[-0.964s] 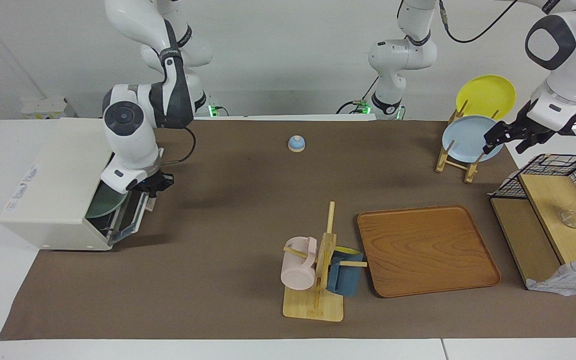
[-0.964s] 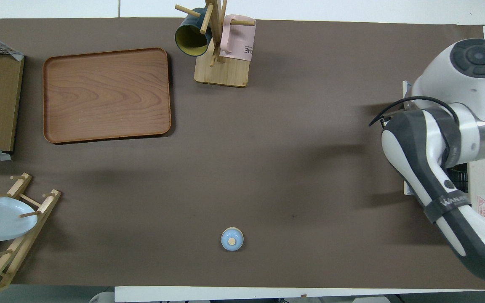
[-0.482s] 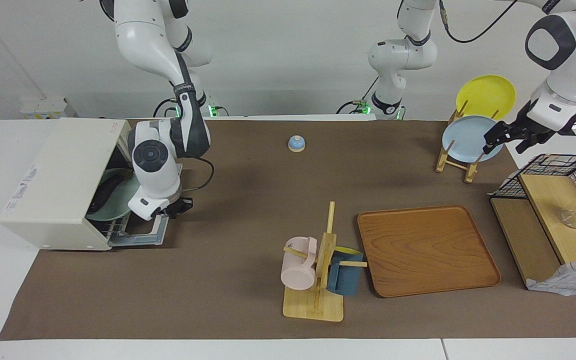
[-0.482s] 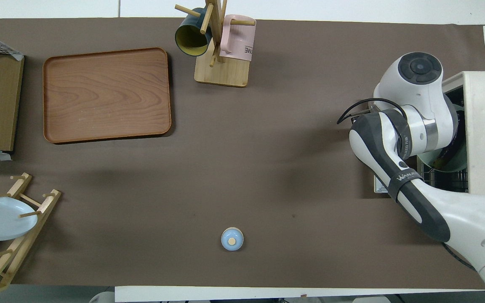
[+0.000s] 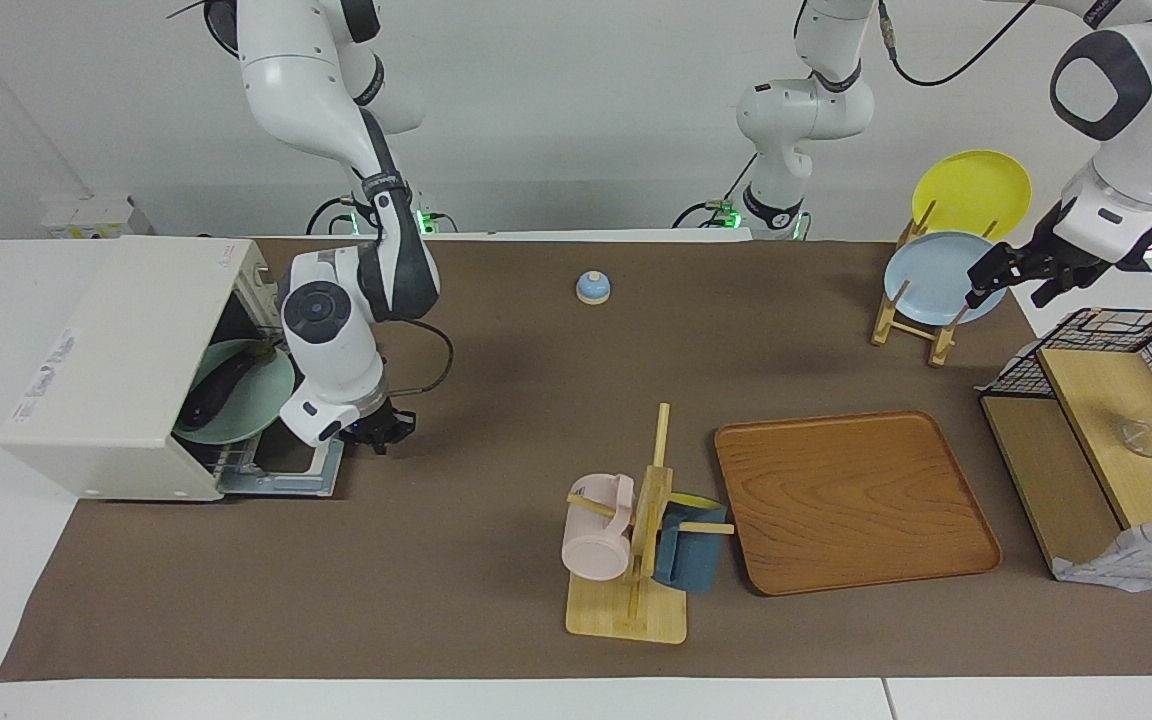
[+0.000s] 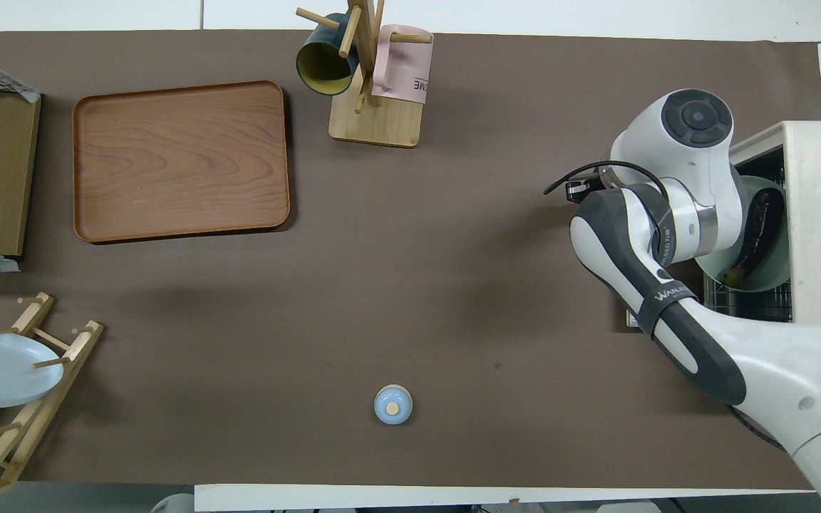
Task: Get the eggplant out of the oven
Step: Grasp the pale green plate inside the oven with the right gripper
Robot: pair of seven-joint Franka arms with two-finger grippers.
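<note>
Two arms in view. Oven at right arm's end of tabletop, door down flat. Eggplant lies on mint plate on rack inside. Right hand low at door's outer edge; fingers' state can't tell. Left hand by blue plate in rack; fingers open.

Oven mouth stands open; right gripper hangs before its lowered door.
</note>
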